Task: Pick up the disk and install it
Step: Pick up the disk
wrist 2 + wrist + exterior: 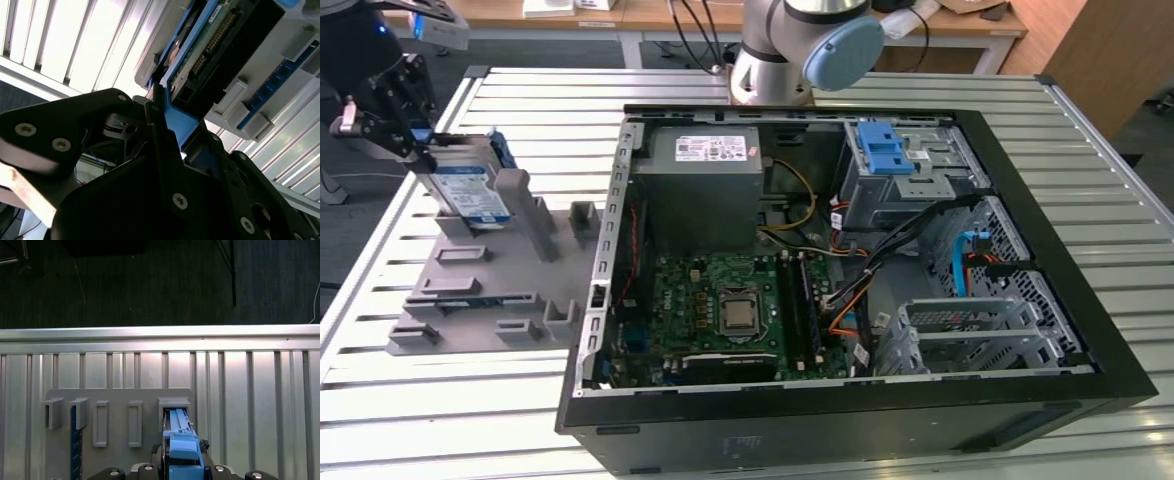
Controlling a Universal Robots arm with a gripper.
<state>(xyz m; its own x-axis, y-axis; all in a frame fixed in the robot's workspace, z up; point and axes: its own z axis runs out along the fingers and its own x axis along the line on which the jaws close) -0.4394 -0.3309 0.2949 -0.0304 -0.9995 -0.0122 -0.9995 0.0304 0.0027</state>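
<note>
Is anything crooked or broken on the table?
Nothing looks broken or spilled. The disk stands upright in the grey holder, like the holder's posts beside it, with the gripper clamped on its upper end.

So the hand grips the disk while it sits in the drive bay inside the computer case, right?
No. The hand grips the disk, but it stands in the grey holder on the table, at the exterior view's left of the computer case, not in a bay inside it; the exterior view shows this.
</note>
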